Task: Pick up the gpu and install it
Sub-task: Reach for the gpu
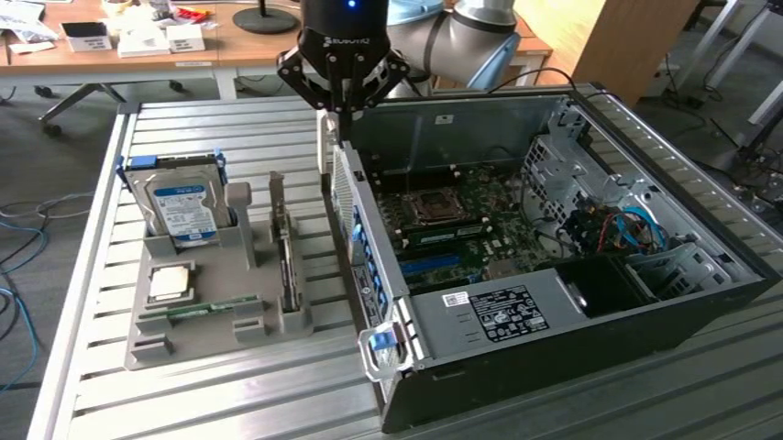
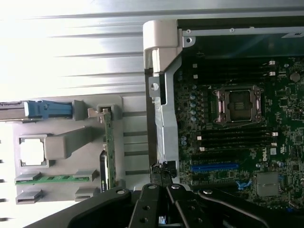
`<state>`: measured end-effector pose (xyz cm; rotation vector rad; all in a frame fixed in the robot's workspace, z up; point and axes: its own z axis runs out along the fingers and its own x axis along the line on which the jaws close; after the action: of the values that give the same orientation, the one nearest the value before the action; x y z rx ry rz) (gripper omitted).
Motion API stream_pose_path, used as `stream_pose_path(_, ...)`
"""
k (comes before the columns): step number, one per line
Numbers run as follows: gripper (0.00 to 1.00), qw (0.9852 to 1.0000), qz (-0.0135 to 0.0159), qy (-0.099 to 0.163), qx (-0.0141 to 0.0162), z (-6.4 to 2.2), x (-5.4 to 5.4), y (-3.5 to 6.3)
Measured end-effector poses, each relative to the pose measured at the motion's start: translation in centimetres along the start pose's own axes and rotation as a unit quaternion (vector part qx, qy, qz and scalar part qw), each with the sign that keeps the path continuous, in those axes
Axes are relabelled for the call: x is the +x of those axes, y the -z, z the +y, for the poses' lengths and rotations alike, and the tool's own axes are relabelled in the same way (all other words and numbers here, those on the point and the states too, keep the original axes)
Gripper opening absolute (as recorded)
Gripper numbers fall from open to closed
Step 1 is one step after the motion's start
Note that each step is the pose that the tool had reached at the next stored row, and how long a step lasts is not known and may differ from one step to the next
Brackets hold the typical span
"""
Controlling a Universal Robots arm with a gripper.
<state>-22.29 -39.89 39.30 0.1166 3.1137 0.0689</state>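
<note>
Gripper (image 1: 343,112) hovering over computer case (image 1: 367,240) rear edge, claw pressed together, empty | gpu (image 1: 285,261) standing upright in grey tray (image 1: 196,335) | judging: claw needing spreading, centring squarely over card's top edge.

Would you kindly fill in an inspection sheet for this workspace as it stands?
Surface: slatted metal table, carrying a grey holder and an open computer case.
Job's things: gpu upright on edge in the holder, not gripped.
Clutter: hard drive, processor and memory stick in the holder.
Hand: shut, holding nothing visible, above the case's rear edge.
Cables: blue and red bundle inside the case; blue cables on the floor.
Surroundings: wooden desk with small boxes behind.
</note>
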Motion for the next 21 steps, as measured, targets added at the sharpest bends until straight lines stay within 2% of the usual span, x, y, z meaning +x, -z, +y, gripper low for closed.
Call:
stream_pose_path(4, 0.11, 1.0, 0.0, 0.0, 0.0, -0.06, 0.8, 0.02)
stream_pose_path(21, 0.11, 1.0, 0.0, 0.0, 0.0, -0.19, 2.6, 0.07)
